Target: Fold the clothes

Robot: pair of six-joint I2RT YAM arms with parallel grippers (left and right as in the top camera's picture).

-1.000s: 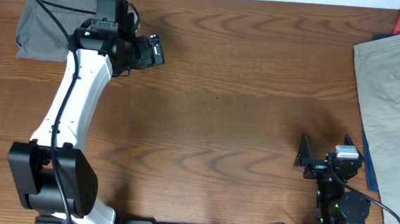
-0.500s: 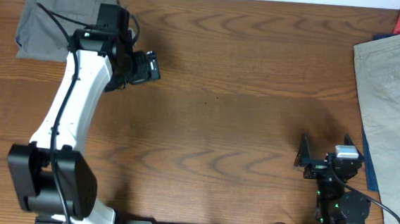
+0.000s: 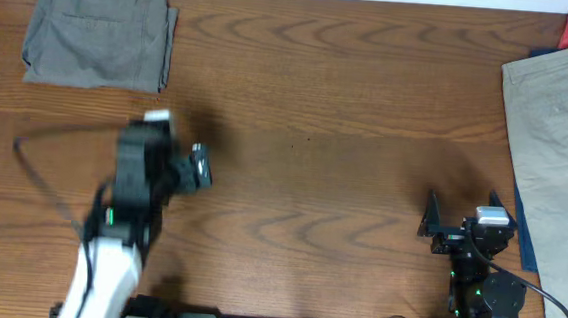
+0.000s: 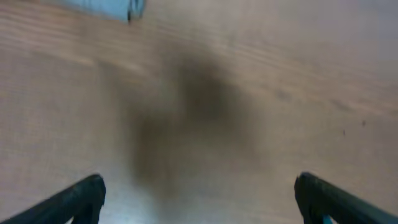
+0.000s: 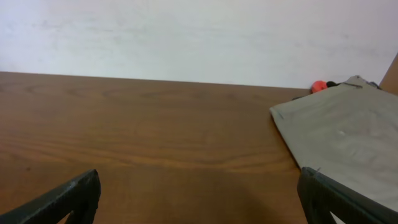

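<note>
Folded grey shorts [image 3: 100, 31] well apart from left claw [image 3: 201, 167]

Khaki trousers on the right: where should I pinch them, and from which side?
Probably the far inner corner of the khaki trousers. They lie flat, so a corner should lift easier than mid-cloth, and bare table borders it on that side. Come in from there with the open right gripper, low along the wood.
</note>
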